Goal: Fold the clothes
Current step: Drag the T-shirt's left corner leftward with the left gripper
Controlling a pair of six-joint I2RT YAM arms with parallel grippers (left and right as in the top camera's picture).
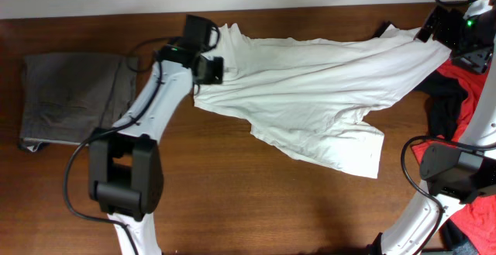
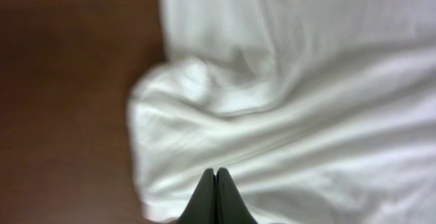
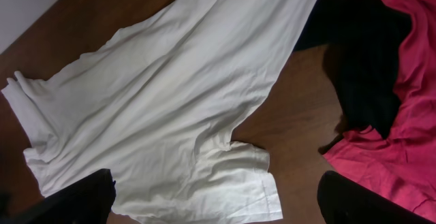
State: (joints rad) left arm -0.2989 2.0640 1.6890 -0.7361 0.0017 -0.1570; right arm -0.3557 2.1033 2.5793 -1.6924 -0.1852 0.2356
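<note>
- Shows shirt (image 1: 310, 92) spread crumpled across the middle of the table (image 1: 271, 208), stretching from the left gripper (image 1: 208, 69) toward the far right corner.
- Has one sleeve flat on the wood at the near right, with wrinkles running lengthwise through the body.
- Places left gripper (image 2: 216, 176) at the shirt's (image 2: 306, 81) left edge, fingers (image 2: 204, 203) pressed tight together, tips against a bunched fold; cannot tell whether cloth is pinched between them.
- Places right gripper (image 1: 430, 32) at the far right corner, by the shirt's far end, fingers spread wide.
- From the right wrist, looks down on the shirt (image 3: 170, 101) past the two parted fingers (image 3: 75, 200), right gripper (image 3: 214, 180) gaping.
- Shows trousers (image 1: 70, 100) lying at the left, well apart from the shirt.
- Shows red garment (image 1: 465, 80) and black garment (image 1: 446, 104) heaped at the right edge; puts the black garment (image 3: 361, 60) just beside the shirt's right end, with the red garment (image 3: 402, 129) beyond it.
</note>
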